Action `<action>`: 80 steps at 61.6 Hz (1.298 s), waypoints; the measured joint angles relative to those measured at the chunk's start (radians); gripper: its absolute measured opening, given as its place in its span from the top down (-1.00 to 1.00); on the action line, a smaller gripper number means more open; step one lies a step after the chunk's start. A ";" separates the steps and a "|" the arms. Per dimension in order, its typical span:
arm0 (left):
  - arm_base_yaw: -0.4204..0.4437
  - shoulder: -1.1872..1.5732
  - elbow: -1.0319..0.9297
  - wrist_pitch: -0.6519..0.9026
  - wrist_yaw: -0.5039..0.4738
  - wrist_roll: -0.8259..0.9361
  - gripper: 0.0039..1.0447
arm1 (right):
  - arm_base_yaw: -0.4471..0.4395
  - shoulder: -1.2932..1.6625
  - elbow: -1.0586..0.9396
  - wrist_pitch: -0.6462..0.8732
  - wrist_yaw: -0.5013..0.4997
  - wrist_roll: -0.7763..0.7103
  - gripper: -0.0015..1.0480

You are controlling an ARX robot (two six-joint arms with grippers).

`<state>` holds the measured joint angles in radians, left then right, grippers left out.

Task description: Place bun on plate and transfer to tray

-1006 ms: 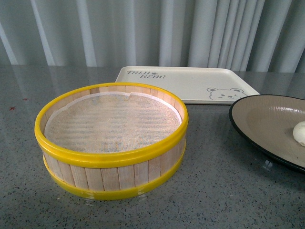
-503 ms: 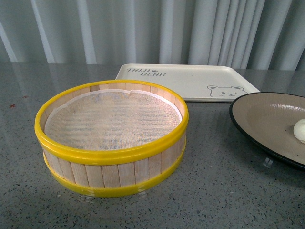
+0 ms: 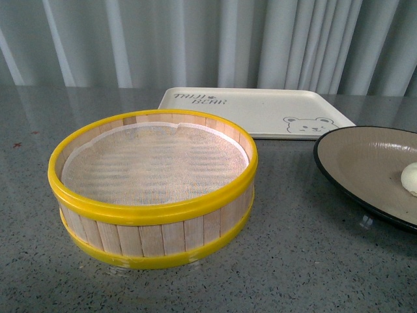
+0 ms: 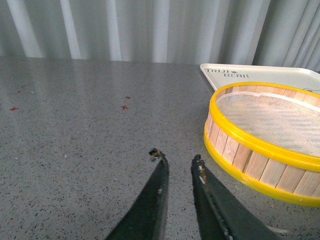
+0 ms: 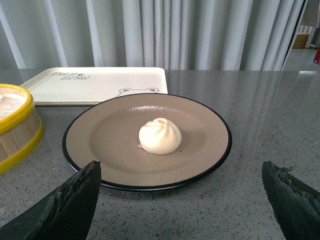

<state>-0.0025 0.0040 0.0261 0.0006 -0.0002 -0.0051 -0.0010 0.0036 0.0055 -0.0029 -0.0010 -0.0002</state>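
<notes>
Shows almost no change over the last second, only a slight shift of the whole front view. The bun sits now in the middle of the plate (image 5: 100, 145), with the right end effector (image 5: 181, 167) spread wide and empty just short of the rim. Left end effector (image 4: 177, 157) empty, tips narrowly apart above the worktop (image 4: 75, 150), beside the cloth-lined steamer basket (image 3: 153, 215), empty; farther back, the tray (image 3: 260, 111), bare.

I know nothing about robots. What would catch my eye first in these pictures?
The big wooden steamer basket with bright yellow rims fills the middle of the grey table. To its right a small white bun sits on a brown plate, and a cream tray with a bear face lies behind both.
</notes>
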 joint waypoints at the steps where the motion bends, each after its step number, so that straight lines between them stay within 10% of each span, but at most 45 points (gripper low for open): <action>1: 0.000 0.000 0.000 0.000 0.000 0.000 0.54 | 0.000 0.000 0.000 0.000 0.000 0.000 -0.83; 27: 0.000 0.000 0.000 0.000 0.000 0.000 -0.89 | 0.000 0.000 0.000 0.000 0.000 0.000 -0.83; 53: 0.000 0.000 0.000 0.000 0.000 0.001 -0.88 | 0.000 0.000 0.000 0.000 0.000 0.000 -0.83; 59: 0.000 0.000 0.000 0.000 0.000 0.001 -0.88 | -0.070 0.244 0.188 -0.341 -0.167 0.164 -0.83; 72: 0.000 0.000 0.000 0.000 0.000 0.001 -0.88 | -0.254 0.385 0.359 -0.420 -0.262 -0.331 -0.83; 80: 0.000 0.000 0.000 0.000 0.000 0.001 -0.88 | -0.377 0.438 0.368 -0.529 -0.346 -0.887 -0.83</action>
<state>-0.0025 0.0036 0.0261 0.0006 -0.0002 -0.0044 -0.3779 0.4416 0.3737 -0.5323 -0.3473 -0.8867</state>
